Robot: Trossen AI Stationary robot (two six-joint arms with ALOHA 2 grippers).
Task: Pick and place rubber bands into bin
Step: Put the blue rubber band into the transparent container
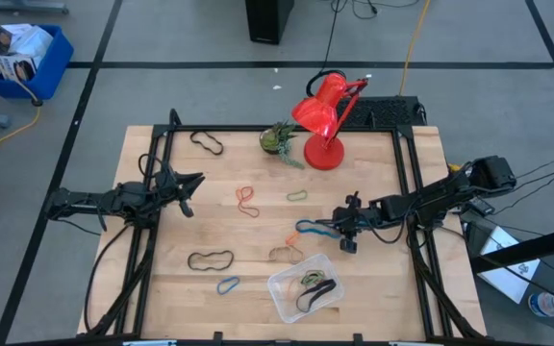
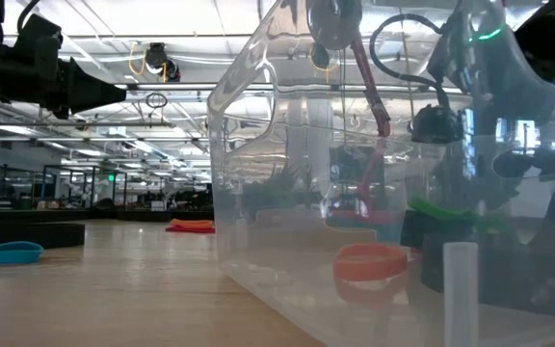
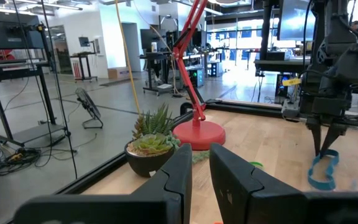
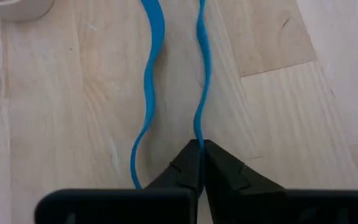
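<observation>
My right gripper [image 1: 339, 231] is shut on a blue rubber band [image 1: 311, 228] at the table's middle right, just beyond the clear bin [image 1: 279, 288]. The bin holds several bands, among them black [image 1: 317, 293], orange [image 2: 369, 260] and green [image 2: 441, 207]. Loose bands lie flat on the wood: black [image 1: 207, 143], red [image 1: 246, 200], green [image 1: 297, 195], orange [image 1: 291, 237], tan [image 1: 282, 254], black [image 1: 210, 259] and blue [image 1: 228, 284]. My left gripper [image 1: 188, 190] waits at the table's left, empty, its fingers [image 3: 180, 177] a narrow gap apart. My right gripper pinches one strand of the blue band [image 4: 198, 132], near the loop's right end, between its two fingertips [image 4: 219, 167]. The fingers point down at it from above [image 3: 321, 142]. The held end is raised a little, and the band slopes down from it with its other end [image 3: 311, 182] on the wood.
A red desk lamp [image 1: 323, 120] and a small potted succulent [image 1: 279, 139] stand at the table's far edge. A black frame [image 1: 152, 240] runs along the table's left and right sides. A blue bin [image 1: 37, 67] stands on the floor beyond the table.
</observation>
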